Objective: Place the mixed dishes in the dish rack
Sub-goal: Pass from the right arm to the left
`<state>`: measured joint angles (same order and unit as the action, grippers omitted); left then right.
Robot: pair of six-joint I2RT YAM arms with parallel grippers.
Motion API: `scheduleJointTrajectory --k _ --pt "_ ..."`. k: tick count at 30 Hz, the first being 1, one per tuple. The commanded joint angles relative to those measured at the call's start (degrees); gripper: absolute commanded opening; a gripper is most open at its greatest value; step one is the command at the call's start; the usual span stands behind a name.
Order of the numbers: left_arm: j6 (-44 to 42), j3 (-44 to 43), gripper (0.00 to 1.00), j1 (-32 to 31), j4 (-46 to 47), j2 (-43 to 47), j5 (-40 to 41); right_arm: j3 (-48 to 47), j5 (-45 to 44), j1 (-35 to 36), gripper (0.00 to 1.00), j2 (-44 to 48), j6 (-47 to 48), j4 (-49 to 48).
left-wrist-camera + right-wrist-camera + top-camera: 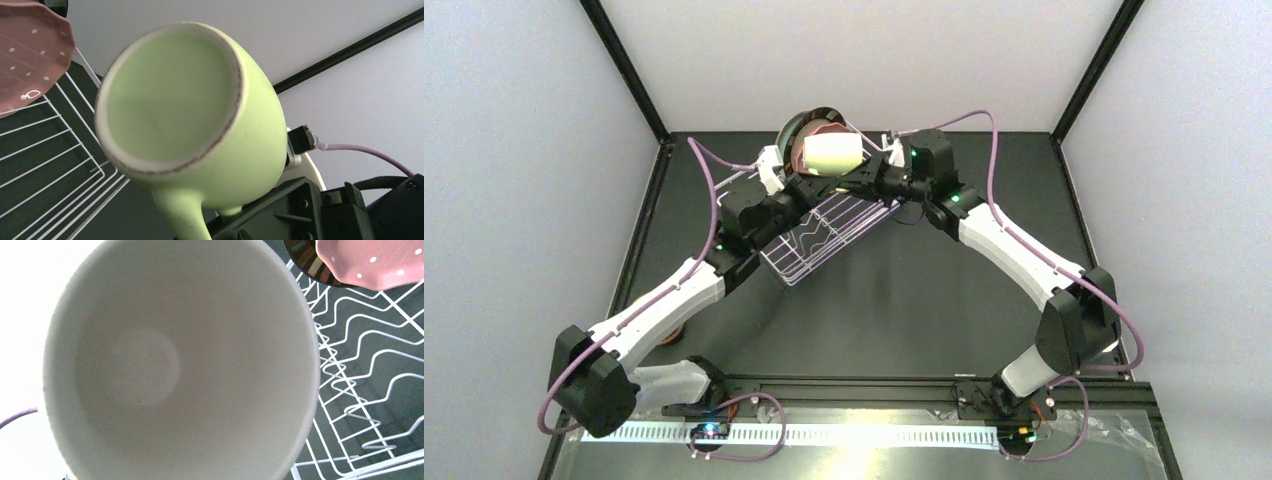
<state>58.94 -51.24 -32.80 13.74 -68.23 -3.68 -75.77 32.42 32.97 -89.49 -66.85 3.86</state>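
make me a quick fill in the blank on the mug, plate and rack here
1. The mug is pale ___.
2. In the left wrist view its handle points ___.
3. The pink plate has ___ dots.
4. The rack is made of white ___.

Missing words: green; down; white; wire.

Nothing to read here, folks: no word, brand or number on the pale green mug (240,150), none on the pink speckled plate (30,50), just white dots. The white strip (824,435) carries bare tick marks, no figures.
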Motion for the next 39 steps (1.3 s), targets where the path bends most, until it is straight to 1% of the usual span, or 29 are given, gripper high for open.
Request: scheduleJointTrajectory --k 1,4,7,11,14,15,16,17,18,19,27,28,31,34,36,37,39 --pt "-2.63 -2.34 0.49 -0.87 3.91 1.02 4.65 2.37 12.08 3.64 0.0 4.41 1.26 -0.32" --pt "-1.98 -0.98 0.5 -0.75 4.01 2.79 7.85 3.28 12.43 3.61 0.0 5.06 1.22 -0.6" --pt "-1.08 -0.31 0.5 -0.52 3.2 3.34 9.03 3.35 12.95 3.59 0.0 5.25 1.4 -0.69" --pt "-0.17 0.43 0.5 -0.36 3.87 3.27 9.03 3.09 13.51 3.6 0.0 5.42 1.54 -0.67" --pt "0.02 0.21 0.48 -0.34 4.28 2.44 7.85 2.99 13.94 3.62 0.0 5.45 1.69 -0.61" --pt "0.18 0.21 0.41 -0.34 4.62 2.29 7.32 2.99 13.98 3.66 0.0 5.47 1.76 -0.61" --pt "0.13 0.31 0.29 -0.36 4.97 2.14 7.07 2.99 14.1 3.6 0.0 5.55 1.8 -0.61" --pt "0.25 0.31 0.15 -0.34 5.05 1.99 6.95 3.06 14.15 3.63 0.0 5.61 1.84 -0.48" --pt "0.34 0.35 0.05 -0.34 5.07 1.92 6.94 3.16 14.16 3.6 0.0 5.84 2.01 -0.31" --pt "0.38 0.4 0.02 -0.34 5.07 1.88 6.94 3.29 14.18 3.62 0.0 5.94 2.11 -0.12" --pt "1.33 2.48 0.01 -0.39 8.0 3.2 7.64 3.39 13.59 3.59 0.0 7.12 4.11 2.46" --pt "1.35 2.65 0.01 -0.39 7.95 3.27 7.56 3.39 13.46 3.6 0.01 7.16 4.31 2.77" --pt "1.73 3.67 0.01 -0.41 7.61 4.17 8.44 3.27 12.89 3.59 0.13 7.49 4.85 3.58" --pt "1.97 4.78 0.01 -0.39 7.23 5.52 9.82 3.26 12.05 3.59 0.22 7.97 5.68 4.56" --pt "1.93 4.97 0.01 -0.43 6.6 5.88 10.26 3.26 11.65 3.59 0.32 8.26 6.06 4.97" --pt "1.93 5.06 0.01 -0.45 6.48 5.97 10.2 3.19 11.43 3.61 0.34 8.42 6.24 5.15" --pt "1.97 5.24 0.01 -0.45 6.22 6.12 10.25 3.15 10.98 3.59 0.36 8.63 6.53 5.5"
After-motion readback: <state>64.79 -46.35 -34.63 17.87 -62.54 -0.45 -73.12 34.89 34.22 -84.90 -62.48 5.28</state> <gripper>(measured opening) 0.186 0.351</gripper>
